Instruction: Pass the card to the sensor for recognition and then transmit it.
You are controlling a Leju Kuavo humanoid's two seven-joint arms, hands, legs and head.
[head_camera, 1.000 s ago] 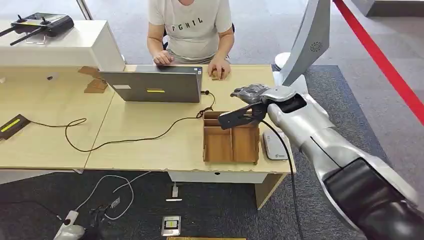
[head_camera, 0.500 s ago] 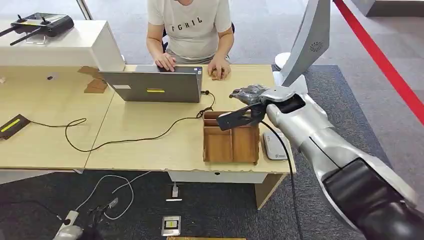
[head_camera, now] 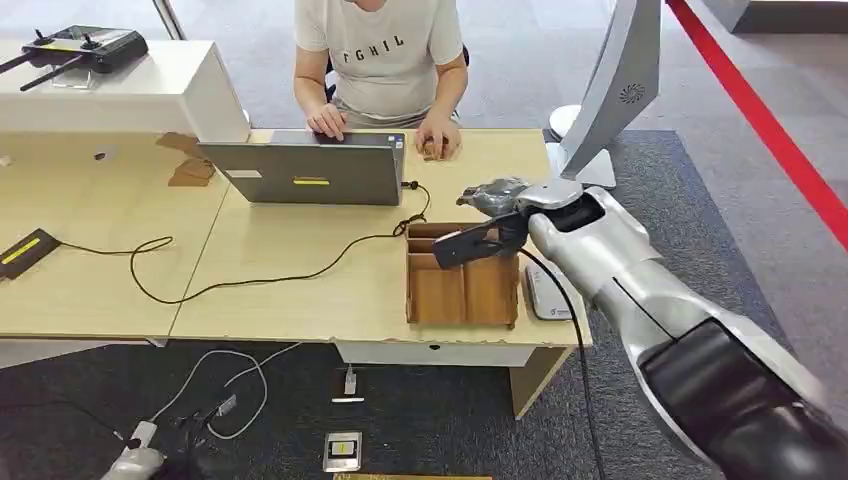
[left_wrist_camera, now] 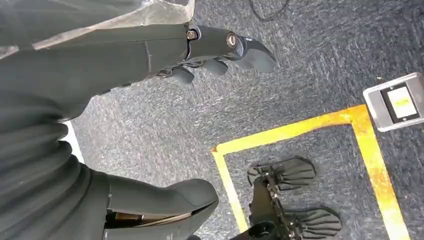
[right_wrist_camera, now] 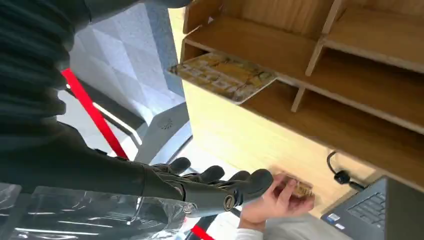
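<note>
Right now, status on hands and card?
Right robot hand open above wooden tray. Left robot hand open, hanging. Card in tray, unheld. Person's hand on desk beyond.

Black letters are showing on the seated person's white T-shirt (head_camera: 384,40); they are reading roughly "FGHIL", though the first letter is blurred in the head view.

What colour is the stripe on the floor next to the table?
The stripe is red, running across the grey floor; clearest in the head view.
</note>
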